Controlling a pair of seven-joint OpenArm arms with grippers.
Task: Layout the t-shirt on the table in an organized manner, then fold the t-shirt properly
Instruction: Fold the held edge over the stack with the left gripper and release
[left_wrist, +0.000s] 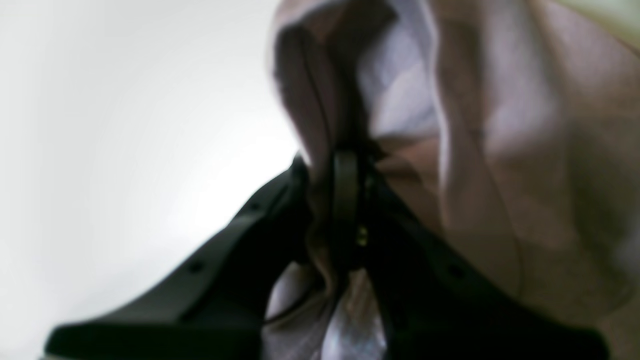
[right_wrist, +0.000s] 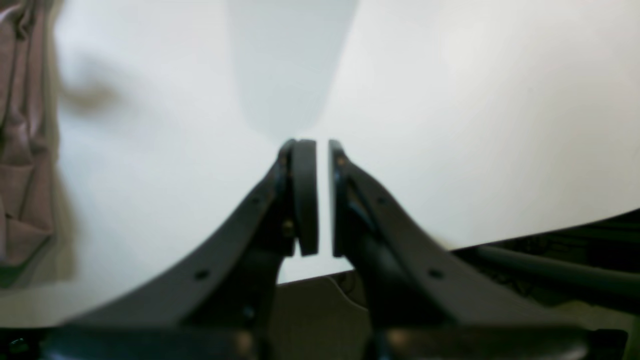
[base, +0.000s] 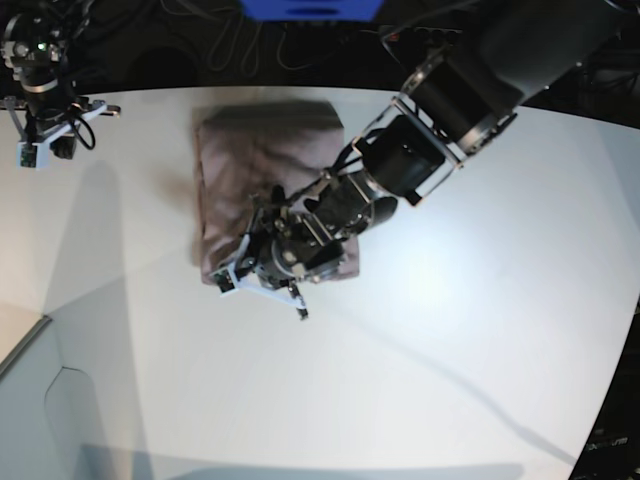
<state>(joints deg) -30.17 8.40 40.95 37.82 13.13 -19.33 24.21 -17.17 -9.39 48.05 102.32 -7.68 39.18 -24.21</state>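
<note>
The mauve t-shirt (base: 265, 150) lies as a folded, wrinkled rectangle on the far middle of the white table (base: 450, 350). My left gripper (base: 262, 262) is down at the shirt's near edge. In the left wrist view the left gripper (left_wrist: 345, 170) is shut on a bunched fold of the t-shirt (left_wrist: 500, 150), and cloth hangs down between its fingers. My right gripper (base: 50, 135) hovers at the table's far left corner, away from the shirt. In the right wrist view the right gripper (right_wrist: 322, 195) holds nothing, its pads only a thin slit apart, and the t-shirt (right_wrist: 20, 150) shows at the left edge.
A blue object (base: 310, 8) and dark cables lie beyond the table's far edge. The table's curved edge (right_wrist: 500, 240) runs close under the right gripper, with dark frame parts below it. The left arm (base: 450, 110) reaches diagonally over the shirt's right side.
</note>
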